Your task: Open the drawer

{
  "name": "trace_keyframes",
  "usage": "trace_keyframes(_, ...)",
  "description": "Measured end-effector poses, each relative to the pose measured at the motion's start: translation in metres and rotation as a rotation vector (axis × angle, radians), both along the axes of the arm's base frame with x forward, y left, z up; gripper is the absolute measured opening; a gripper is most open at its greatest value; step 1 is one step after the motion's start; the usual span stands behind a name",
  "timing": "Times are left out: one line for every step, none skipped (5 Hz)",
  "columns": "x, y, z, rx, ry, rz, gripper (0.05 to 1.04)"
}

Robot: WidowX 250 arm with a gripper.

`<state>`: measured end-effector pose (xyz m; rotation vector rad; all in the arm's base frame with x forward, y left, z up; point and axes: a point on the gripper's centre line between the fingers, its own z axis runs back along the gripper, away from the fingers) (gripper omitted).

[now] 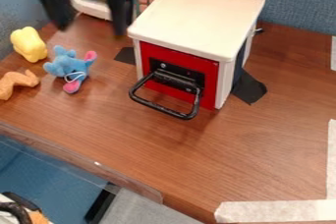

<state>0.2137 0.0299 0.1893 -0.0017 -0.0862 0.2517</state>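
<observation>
The gripper (94,9) hangs at the upper left, left of the white box and above the toys, its two fingers spread apart with nothing between them. A white box (197,14) with a pale top stands at the centre back. Its red drawer front (209,83) faces the camera and sits flush with the box, so the drawer looks closed. A black loop handle (157,107) sticks out and down from that front. The gripper does not touch the box or handle.
Left of the box lie a blue elephant plush (66,64), a yellow toy (28,44) and an orange toy (16,83). Black tape (249,87) is at the box's base. White tape (275,211) marks the front right, and a clear strip runs along the table's front left edge.
</observation>
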Motion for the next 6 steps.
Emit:
trace_keyframes(0.001,-0.013,-0.017,-0.004,-0.054,0.144,1.0)
trace_keyframes(0.002,-0.02,-0.026,0.012,-0.152,0.301,1.0)
trace_keyframes(0.008,-0.021,-0.034,0.036,-0.216,0.445,1.0)
trace_keyframes(0.012,-0.017,-0.046,0.045,-0.213,0.644,1.0)
trace_keyframes(0.012,-0.012,-0.055,-0.003,-0.252,0.833,1.0)
trace_keyframes(0.014,-0.01,-0.066,-0.062,-0.285,1.005,1.0)
